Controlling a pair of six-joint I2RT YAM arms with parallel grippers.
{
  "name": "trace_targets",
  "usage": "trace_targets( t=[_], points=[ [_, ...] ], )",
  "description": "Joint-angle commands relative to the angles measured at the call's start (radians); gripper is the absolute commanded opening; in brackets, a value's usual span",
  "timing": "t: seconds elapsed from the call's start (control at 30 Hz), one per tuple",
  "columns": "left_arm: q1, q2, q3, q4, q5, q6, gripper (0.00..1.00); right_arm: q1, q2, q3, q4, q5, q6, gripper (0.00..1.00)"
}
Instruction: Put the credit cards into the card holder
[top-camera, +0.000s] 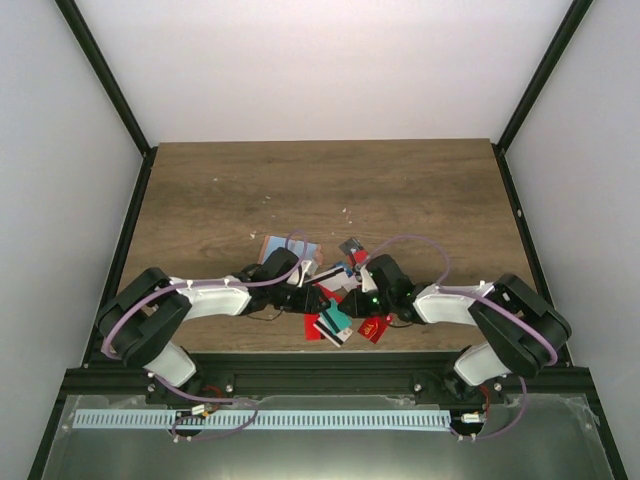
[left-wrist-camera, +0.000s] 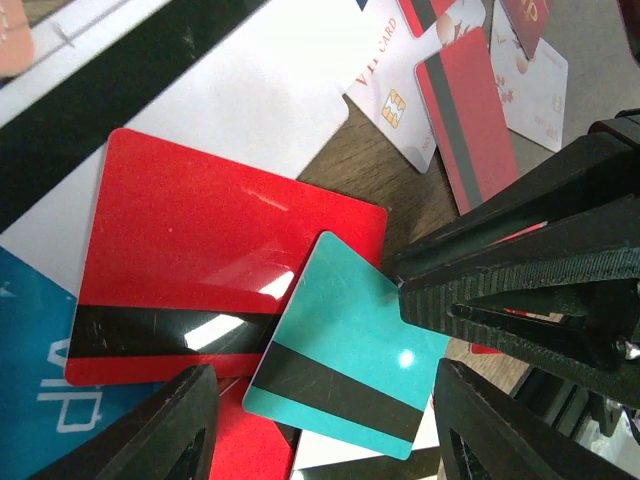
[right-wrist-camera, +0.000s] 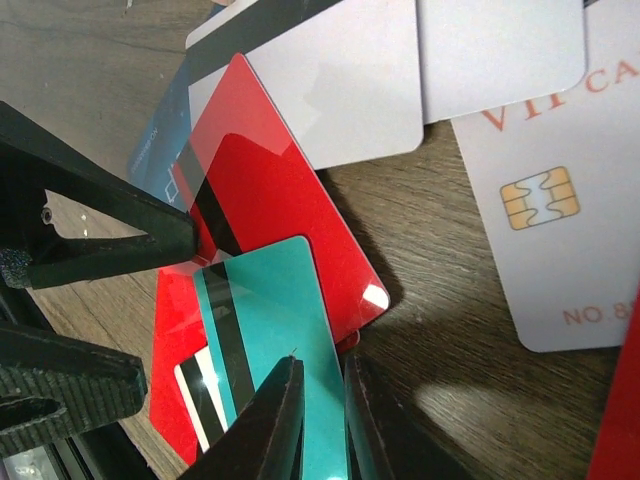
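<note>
Several credit cards lie in a loose pile (top-camera: 335, 322) near the table's front edge. A teal card with a black stripe (left-wrist-camera: 340, 330) lies on a red striped card (left-wrist-camera: 220, 230). My right gripper (right-wrist-camera: 325, 420) is shut on the teal card's (right-wrist-camera: 270, 310) edge; its black fingers (left-wrist-camera: 520, 270) show in the left wrist view. My left gripper (left-wrist-camera: 322, 400) is open, its fingers astride the teal card. The salmon card holder (top-camera: 272, 247) lies behind the left gripper (top-camera: 318, 300) and shows at a corner of the left wrist view (left-wrist-camera: 12, 40).
White VIP cards with gold chips (right-wrist-camera: 550, 200) and more red and white cards (left-wrist-camera: 470, 110) lie on the wood to the right. A blue card (top-camera: 305, 250) lies beside the holder. A red card with a gold logo (top-camera: 375, 327) lies by the right gripper (top-camera: 352, 290).
</note>
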Motion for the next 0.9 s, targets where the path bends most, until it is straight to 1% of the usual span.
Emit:
trace_targets(
  t=[0.0,0.17,0.4,0.6,0.87],
  points=[
    [-0.007,0.019,-0.026,0.008,0.058,-0.015,0.61,0.008,0.035,-0.053,-0.085,0.023,0.010,0.15],
    [-0.011,0.032,-0.039,0.055,0.104,-0.031,0.61,0.008,0.025,-0.072,-0.054,-0.063,0.018,0.15],
    [-0.020,0.033,-0.064,0.154,0.159,-0.086,0.61,0.009,0.006,-0.105,-0.048,-0.094,0.037,0.14],
    [-0.030,0.036,-0.066,0.164,0.174,-0.090,0.61,0.012,-0.008,-0.126,-0.050,-0.151,0.041,0.14],
    [-0.055,0.050,-0.066,0.166,0.178,-0.086,0.60,0.012,-0.077,-0.124,-0.132,-0.162,0.032,0.15]
  ],
)
